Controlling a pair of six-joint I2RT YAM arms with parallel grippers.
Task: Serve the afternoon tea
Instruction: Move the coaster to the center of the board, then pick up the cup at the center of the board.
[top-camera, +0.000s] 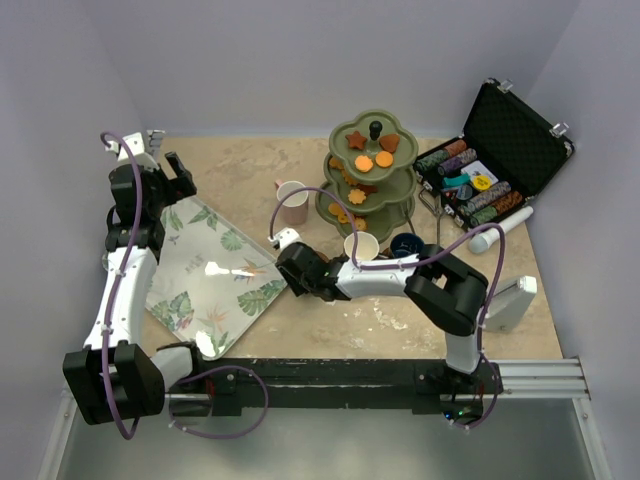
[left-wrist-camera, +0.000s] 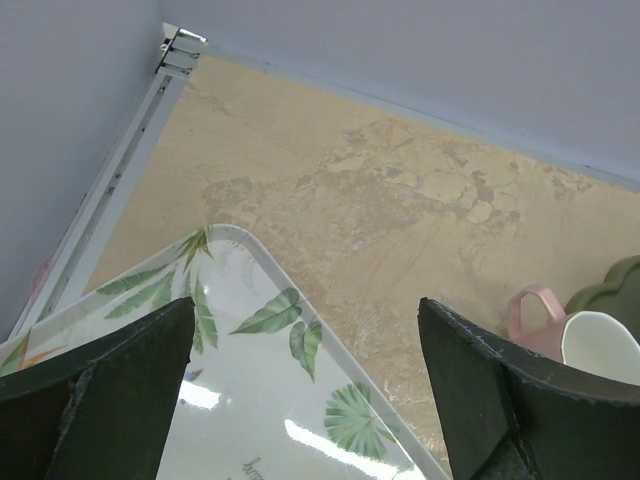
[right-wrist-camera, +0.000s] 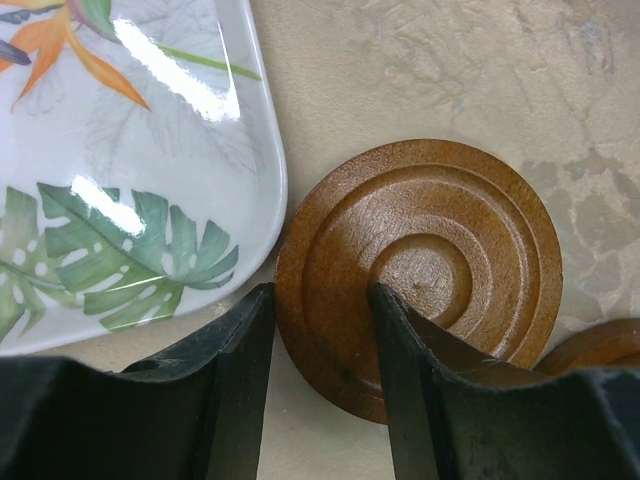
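In the right wrist view my right gripper (right-wrist-camera: 322, 295) is closed on the left rim of a round brown saucer (right-wrist-camera: 450, 250) lying on the table beside the tray. A second saucer (right-wrist-camera: 600, 345) peeks in at the lower right. In the top view the right gripper (top-camera: 292, 265) hides the saucers. The olive-green stand (top-camera: 368, 175) holds orange and brown biscuits (top-camera: 372, 158). The pinkish-white cup (top-camera: 292, 203), cream cup (top-camera: 361, 247) and navy cup (top-camera: 406, 245) stand near it. My left gripper (top-camera: 180, 175) is open and empty above the tray's far corner (left-wrist-camera: 305, 345).
The leaf-patterned white tray (top-camera: 210, 275) lies at the left, its edge right next to the held saucer (right-wrist-camera: 120, 150). The open black case of poker chips (top-camera: 495, 155) stands at the back right, with a white cylinder (top-camera: 500, 235) in front of it.
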